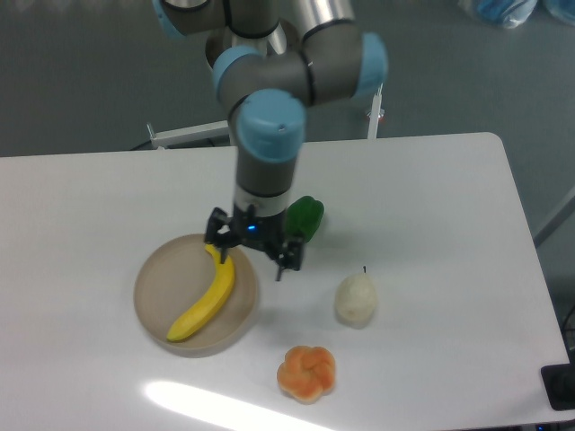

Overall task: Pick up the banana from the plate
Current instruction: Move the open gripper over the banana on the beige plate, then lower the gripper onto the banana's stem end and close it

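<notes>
White, smooth and faintly glossy, table [90,206] filling most of the view, rounded corner at 2 o'clock, a bright streak of glare near 6 o'clock. Grey floor beyond the far edge, with a white pedestal [260,108] carrying the arm's base at 12 o'clock.

Left of centre, at 8 o'clock: round, flat beige-tan plate [157,292], matte, low-rimmed. Lying diagonally across it, bright yellow banana [205,296], gently curved, stem end up toward 1 o'clock, blunt tip down toward 7 o'clock, wholly on the plate.

Directly above the plate's upper right rim, black two-finger gripper [252,249], fingers spread apart, pinching nothing, one finger over the banana's stem end, the other off the plate's edge. Rising from it, grey metal arm [269,117] with pale blue joint caps.

Just right of the gripper, at the table's centre: glossy green pepper [305,218], lumpy, partly hidden behind the wrist. Further right, toward 4 o'clock: whitish pear [356,298], dull-skinned, thin dark stem upright. Below it, toward 5 o'clock: orange, lobed, flower-shaped bread roll, well apart from the plate.
</notes>
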Available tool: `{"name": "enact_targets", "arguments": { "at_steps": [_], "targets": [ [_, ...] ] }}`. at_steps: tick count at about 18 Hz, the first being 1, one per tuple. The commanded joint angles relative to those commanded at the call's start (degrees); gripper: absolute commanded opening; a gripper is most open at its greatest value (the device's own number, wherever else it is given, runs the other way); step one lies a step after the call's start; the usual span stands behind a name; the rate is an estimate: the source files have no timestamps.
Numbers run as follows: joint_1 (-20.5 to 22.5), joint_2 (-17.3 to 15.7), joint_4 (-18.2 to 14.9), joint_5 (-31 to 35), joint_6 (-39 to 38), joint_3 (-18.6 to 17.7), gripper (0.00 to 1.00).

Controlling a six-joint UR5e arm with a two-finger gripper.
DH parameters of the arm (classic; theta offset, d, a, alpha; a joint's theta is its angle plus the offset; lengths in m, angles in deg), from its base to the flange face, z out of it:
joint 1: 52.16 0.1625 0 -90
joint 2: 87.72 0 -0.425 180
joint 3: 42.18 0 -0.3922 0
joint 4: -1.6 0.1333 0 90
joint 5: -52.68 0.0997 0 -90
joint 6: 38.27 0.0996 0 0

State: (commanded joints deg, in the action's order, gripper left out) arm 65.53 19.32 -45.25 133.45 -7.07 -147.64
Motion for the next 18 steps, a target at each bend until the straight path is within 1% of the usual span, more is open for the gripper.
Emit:
{"name": "enact_targets", "arguments": {
  "at_steps": [2,3,4,6,8,9,11,12,18],
  "targets": [
    [-0.6,1.2,0.1,1.6,-0.7,0.0,1.0],
    [-1.9,2.5,0.4,2.8,-0.8,0.1,1.0],
    [-3.0,3.5,1.7,4.0,-1.0,-0.1,1.0],
    [-3.8,4.7,3.6,4.4,-2.3,-0.3,1.0],
    [-4.0,5.6,3.7,4.9,-2.2,0.2,1.0],
    [-4.7,6.9,4.0,5.4,-2.1,0.8,1.0],
    [-5.0,8.5,5.6,6.3,-1.9,1.3,1.0],
    [-5.4,8.9,6.1,6.5,-2.0,1.2,1.0],
    [-5.9,9.8,6.2,7.8,-2.0,1.2,1.0]
  ]
}}
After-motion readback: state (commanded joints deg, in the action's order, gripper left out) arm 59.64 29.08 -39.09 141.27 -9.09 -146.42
